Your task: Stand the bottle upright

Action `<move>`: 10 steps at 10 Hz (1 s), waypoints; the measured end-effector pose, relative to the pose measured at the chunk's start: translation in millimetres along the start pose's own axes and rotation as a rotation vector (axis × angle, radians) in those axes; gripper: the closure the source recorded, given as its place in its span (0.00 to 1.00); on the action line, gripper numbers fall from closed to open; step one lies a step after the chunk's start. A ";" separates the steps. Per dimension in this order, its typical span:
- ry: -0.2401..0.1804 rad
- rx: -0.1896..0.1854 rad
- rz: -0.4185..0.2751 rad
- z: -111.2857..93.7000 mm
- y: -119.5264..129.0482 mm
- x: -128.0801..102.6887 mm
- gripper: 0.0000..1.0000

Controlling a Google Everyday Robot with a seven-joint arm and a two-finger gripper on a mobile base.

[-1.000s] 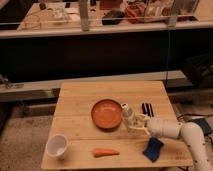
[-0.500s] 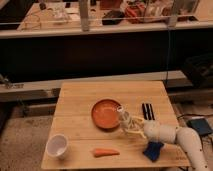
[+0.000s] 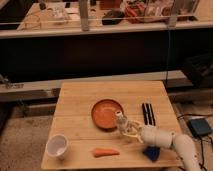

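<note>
Wooden table (image 3: pixel 85 95), camera looks down from the front. The white arm (image 3: pixel 167 140) reaches in from the lower right, and the gripper (image 3: pixel 127 130) sits at the lower right edge of the orange plate (image 3: pixel 102 111). Its fingers are clamped tight on the bottle (image 3: pixel 120 120). The bottle is pale and slim, with its cap end up and leaning slightly left, right at the plate's rim. Cannot tell whether its base touches the table. A white cup (image 3: pixel 57 146) stands upright near the front left corner, well apart from the gripper. A carrot (image 3: pixel 105 152) lies flat near the front edge, between the cup and the arm. Three black strips (image 3: pixel 148 114) lie side by side right of the plate. A blue object (image 3: pixel 151 153) sits just under the arm at the front right.
</note>
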State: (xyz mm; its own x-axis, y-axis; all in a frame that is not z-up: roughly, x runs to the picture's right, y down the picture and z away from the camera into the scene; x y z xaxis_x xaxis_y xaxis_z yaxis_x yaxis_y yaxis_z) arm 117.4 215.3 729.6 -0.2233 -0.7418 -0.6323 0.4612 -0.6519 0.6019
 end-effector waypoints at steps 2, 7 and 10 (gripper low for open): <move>0.010 -0.006 -0.009 3.3 -1.9 -10.3 1.00; 0.019 -0.033 0.001 -4.1 -1.2 -24.9 1.00; 0.013 -0.033 0.006 -6.0 -0.5 -29.4 1.00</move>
State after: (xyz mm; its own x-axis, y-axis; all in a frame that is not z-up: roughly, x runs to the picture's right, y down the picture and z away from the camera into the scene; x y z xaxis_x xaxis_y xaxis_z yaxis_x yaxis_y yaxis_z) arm 128.8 238.4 745.0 -0.2099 -0.7434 -0.6351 0.4902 -0.6420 0.5895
